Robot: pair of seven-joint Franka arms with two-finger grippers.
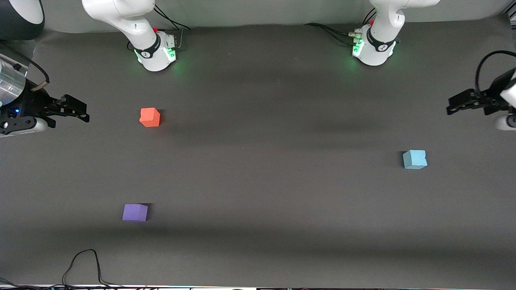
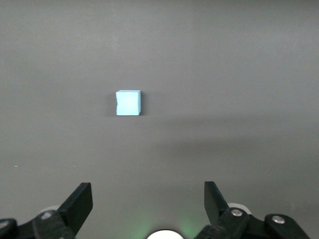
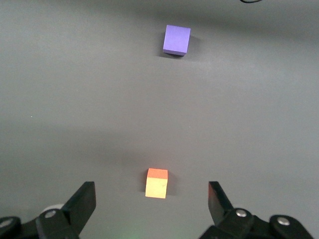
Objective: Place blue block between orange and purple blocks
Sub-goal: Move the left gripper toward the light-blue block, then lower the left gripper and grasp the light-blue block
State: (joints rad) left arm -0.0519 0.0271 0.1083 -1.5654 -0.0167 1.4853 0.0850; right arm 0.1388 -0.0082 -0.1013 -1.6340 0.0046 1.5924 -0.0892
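The light blue block (image 1: 415, 159) (image 2: 128, 103) lies alone on the dark mat toward the left arm's end of the table. The orange block (image 1: 150, 117) (image 3: 156, 183) and the purple block (image 1: 135, 212) (image 3: 176, 40) lie toward the right arm's end, well apart, the purple one nearer the front camera. My left gripper (image 1: 453, 104) (image 2: 148, 199) hangs open and empty over the mat's edge at its own end. My right gripper (image 1: 80, 110) (image 3: 152, 199) hangs open and empty over the mat beside the orange block, touching nothing.
The two arm bases (image 1: 157, 50) (image 1: 373, 48) stand along the edge farthest from the front camera. A black cable (image 1: 82, 264) loops onto the mat at the nearest edge, close to the purple block. Bare mat (image 1: 262, 161) spans the middle.
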